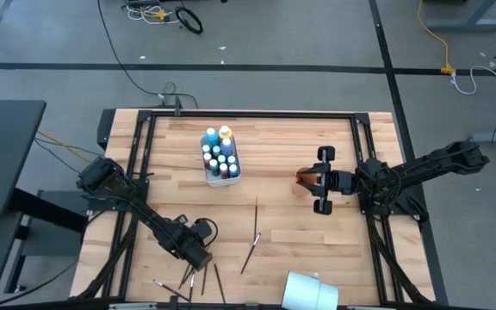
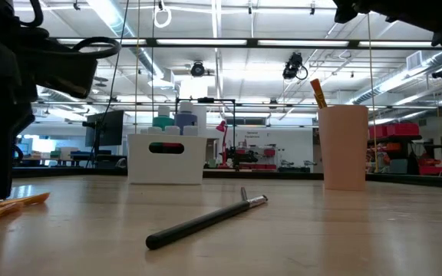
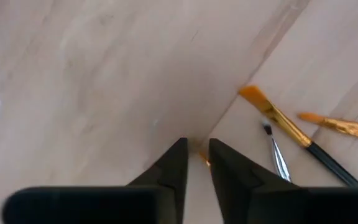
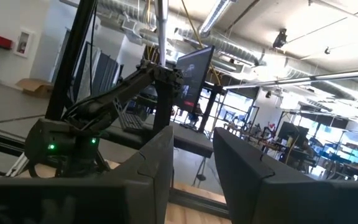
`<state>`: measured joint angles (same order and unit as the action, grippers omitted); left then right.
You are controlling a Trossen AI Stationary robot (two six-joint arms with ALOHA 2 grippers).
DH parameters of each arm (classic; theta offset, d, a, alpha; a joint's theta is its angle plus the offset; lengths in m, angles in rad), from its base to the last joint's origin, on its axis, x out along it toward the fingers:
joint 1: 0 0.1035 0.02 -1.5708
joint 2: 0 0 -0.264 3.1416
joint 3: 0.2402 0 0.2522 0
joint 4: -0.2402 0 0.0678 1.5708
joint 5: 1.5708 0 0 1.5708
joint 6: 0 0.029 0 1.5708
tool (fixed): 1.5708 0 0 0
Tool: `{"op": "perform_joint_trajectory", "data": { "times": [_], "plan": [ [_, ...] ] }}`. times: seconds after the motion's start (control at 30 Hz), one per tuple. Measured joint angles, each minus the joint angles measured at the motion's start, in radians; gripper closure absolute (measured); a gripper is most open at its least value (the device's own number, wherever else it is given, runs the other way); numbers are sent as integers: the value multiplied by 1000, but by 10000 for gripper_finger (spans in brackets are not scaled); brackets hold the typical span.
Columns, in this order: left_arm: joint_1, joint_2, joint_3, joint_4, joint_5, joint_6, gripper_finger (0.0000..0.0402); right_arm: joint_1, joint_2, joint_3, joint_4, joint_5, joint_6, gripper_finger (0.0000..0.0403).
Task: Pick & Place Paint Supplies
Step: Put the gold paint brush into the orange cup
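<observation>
Several thin brushes lie flat on the wooden table: two near the middle (image 1: 255, 220) (image 1: 250, 254), others at the near left (image 1: 218, 280). In the left wrist view an orange-bristled brush (image 3: 278, 121), a thin one (image 3: 277, 155) and another orange one (image 3: 340, 127) lie beside my left gripper (image 3: 196, 146). That gripper (image 1: 195, 257) points down at the table with its tips nearly together on a brush. Paint bottles (image 1: 220, 153) stand in a white caddy (image 2: 166, 157). My right gripper (image 4: 191, 143) is raised at the right, open, with nothing between its fingers. My left gripper comes from above, pointing steeply down, with its fingertips at the table top. A small orange bit of a brush (image 3: 202, 159) shows between the two tips. The fingers hide the rest, so which part of the brush it is cannot be told. The brush stays on the table.
A white cup (image 1: 310, 291) is at the table's near edge; in the low view a peach cup stands upright with a brush in it. A dark brush (image 2: 206, 221) lies in the foreground. A black frame (image 1: 248, 116) borders the table.
</observation>
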<state>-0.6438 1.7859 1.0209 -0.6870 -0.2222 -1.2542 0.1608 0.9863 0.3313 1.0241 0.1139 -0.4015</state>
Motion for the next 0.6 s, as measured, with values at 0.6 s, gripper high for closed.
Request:
{"op": "perform_joint_trajectory", "data": {
  "times": [0.6],
  "plan": [
    [4, 1, 18, 24, 9, 21, 396, 0, 0, 0, 0, 0, 0, 283]
  ]
}}
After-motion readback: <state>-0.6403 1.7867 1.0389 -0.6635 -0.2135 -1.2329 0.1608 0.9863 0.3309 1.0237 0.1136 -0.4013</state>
